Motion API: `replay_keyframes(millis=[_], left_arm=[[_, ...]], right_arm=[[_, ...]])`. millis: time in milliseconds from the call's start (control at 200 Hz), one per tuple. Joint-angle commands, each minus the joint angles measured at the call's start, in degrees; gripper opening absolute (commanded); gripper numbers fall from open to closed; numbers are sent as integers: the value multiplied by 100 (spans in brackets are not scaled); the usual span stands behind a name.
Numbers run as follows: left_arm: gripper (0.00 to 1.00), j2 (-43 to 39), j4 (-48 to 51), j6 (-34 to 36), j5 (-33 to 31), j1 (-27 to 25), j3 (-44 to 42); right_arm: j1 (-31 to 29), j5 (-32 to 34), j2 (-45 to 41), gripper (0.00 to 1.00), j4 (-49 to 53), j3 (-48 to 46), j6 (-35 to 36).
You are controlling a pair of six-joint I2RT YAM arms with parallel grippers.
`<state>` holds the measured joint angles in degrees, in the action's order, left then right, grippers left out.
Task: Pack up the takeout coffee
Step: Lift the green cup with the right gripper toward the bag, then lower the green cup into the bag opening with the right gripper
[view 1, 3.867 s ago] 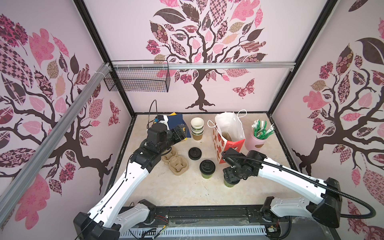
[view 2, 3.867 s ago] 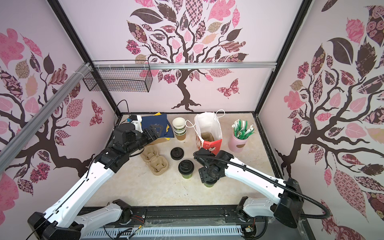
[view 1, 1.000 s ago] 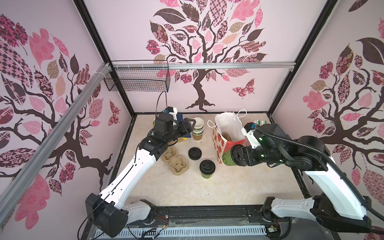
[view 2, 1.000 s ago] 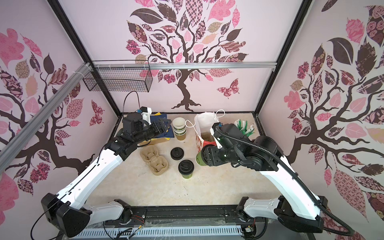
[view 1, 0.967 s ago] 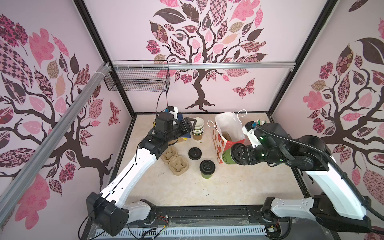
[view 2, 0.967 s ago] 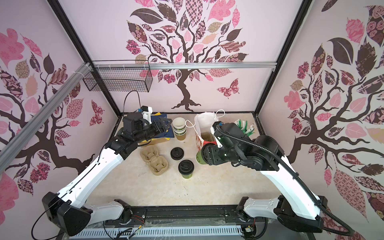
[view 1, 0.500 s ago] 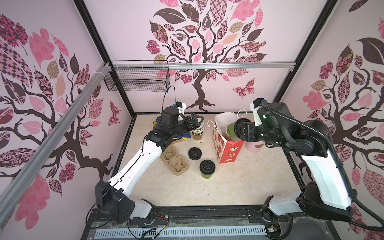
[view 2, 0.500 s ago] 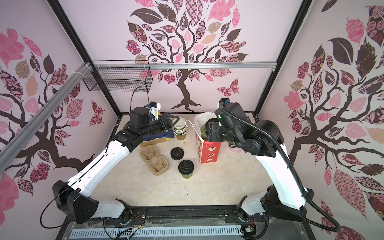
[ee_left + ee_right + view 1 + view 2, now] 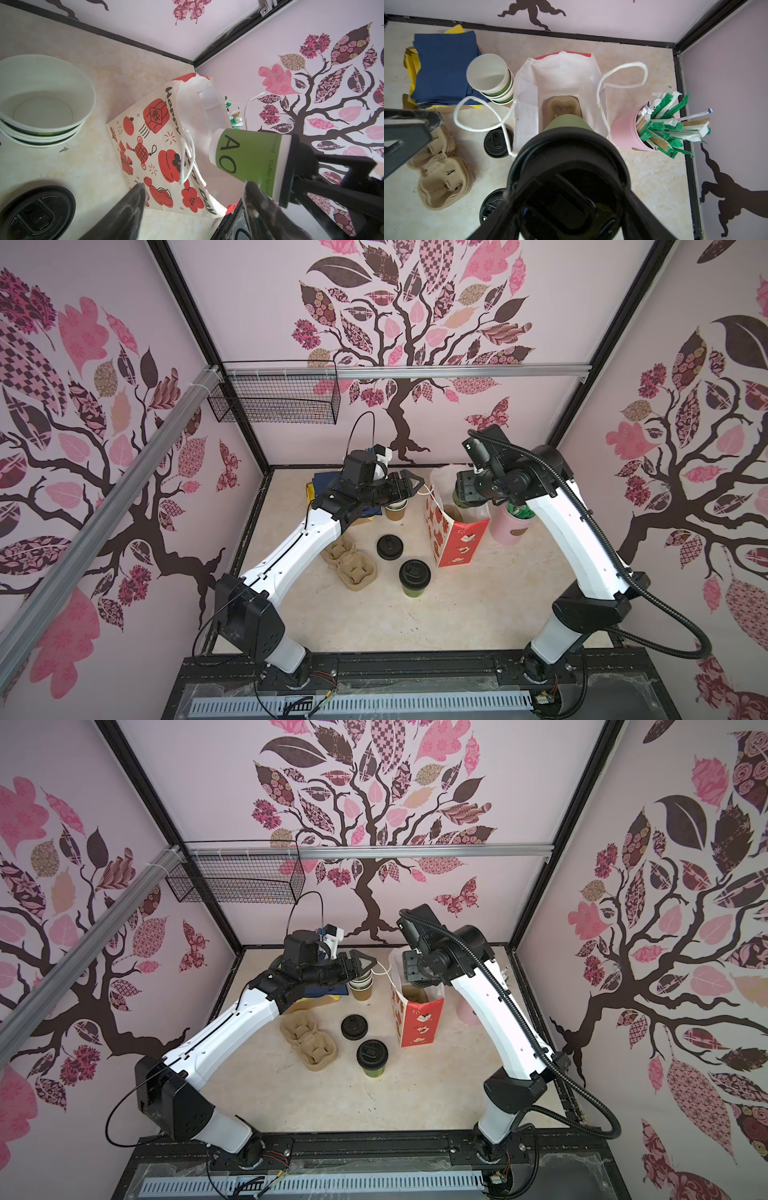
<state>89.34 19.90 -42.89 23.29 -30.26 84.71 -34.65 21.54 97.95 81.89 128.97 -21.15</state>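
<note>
Top views — left gripper [image 9: 409,486] spread wide and empty, just beside the paper bag [image 9: 457,539]; second green cup [image 9: 414,580], lidded, stands near the bag.
Left wrist — right gripper [image 9: 296,172] clamps the held green cup [image 9: 249,160] at its lid.
Right wrist — held cup hangs over the bag's open mouth.

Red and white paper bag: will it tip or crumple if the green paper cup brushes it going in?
Likely light and easy to shove: the red and white paper bag is thin paper on a narrow base. Its creased white walls will probably flex if brushed. The brown moulded-pulp carrier at its bottom may steady it against tipping.
</note>
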Motion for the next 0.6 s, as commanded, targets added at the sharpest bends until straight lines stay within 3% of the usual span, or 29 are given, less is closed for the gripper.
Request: replay_keyframes(millis=[0, 305, 595], left_arm=[[75, 152, 18, 127, 181, -2, 361], [62, 399, 41, 206, 247, 10, 474], [41, 512, 17, 190, 315, 27, 461]], right_arm=[[146, -215, 215, 68, 231, 53, 83], [425, -930, 686, 68, 228, -139, 282], [655, -1140, 840, 68, 62, -555, 361]])
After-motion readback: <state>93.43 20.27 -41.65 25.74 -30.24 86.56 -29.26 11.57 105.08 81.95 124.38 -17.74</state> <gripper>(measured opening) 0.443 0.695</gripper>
